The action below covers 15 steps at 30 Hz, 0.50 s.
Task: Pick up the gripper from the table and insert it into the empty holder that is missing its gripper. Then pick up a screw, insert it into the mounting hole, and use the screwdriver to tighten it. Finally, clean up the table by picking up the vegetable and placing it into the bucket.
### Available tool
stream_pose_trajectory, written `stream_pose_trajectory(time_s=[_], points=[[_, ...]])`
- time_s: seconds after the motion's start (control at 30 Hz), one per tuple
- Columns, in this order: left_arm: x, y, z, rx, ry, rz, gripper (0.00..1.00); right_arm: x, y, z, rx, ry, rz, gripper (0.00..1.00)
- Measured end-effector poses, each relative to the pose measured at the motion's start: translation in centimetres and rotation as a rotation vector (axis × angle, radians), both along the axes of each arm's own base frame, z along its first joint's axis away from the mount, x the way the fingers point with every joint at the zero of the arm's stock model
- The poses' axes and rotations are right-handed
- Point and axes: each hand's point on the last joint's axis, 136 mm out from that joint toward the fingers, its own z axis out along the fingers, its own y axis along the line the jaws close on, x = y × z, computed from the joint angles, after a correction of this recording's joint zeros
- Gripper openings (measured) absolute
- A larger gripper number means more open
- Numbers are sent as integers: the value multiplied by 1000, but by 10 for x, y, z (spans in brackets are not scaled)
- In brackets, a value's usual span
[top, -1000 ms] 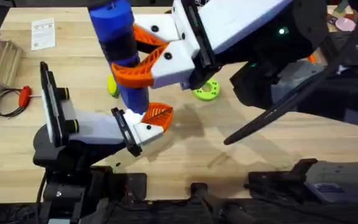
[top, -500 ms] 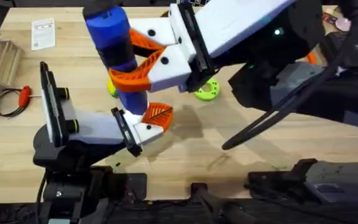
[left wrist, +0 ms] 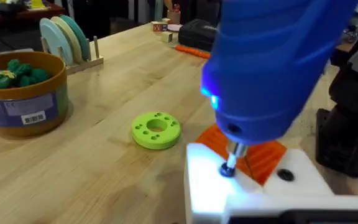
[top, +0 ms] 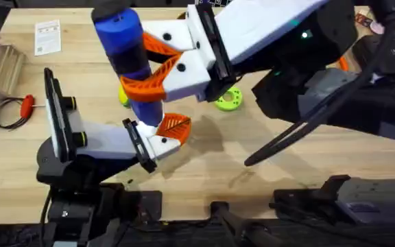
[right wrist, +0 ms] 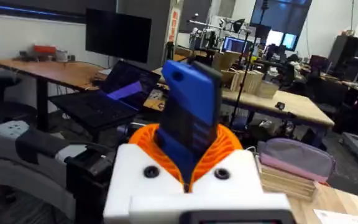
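Nothing has shifted since half a second ago: right fingers (top: 158,65) clamp one screwdriver (top: 130,58) at upper centre, its tip on one screw (left wrist: 228,169); left fingers are closed.

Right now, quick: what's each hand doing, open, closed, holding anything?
Left hand: closed; its orange fingers sit under the screwdriver tip.
Right hand: closed on the blue screwdriver, held upright with its tip on the screw.

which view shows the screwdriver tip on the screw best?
Left wrist: the screwdriver tip meets the screw on the holder. Overhead shows its blue body between the right gripper fingers; right wrist, its top end.
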Motion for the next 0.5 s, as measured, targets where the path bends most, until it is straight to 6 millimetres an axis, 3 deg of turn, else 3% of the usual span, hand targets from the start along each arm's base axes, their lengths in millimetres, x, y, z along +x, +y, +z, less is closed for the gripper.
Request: stream_pose_trajectory(time_s=[0.5], points=[[0, 0, 0, 0, 0, 0, 5, 1, 1, -3, -9, 0, -4, 24]])
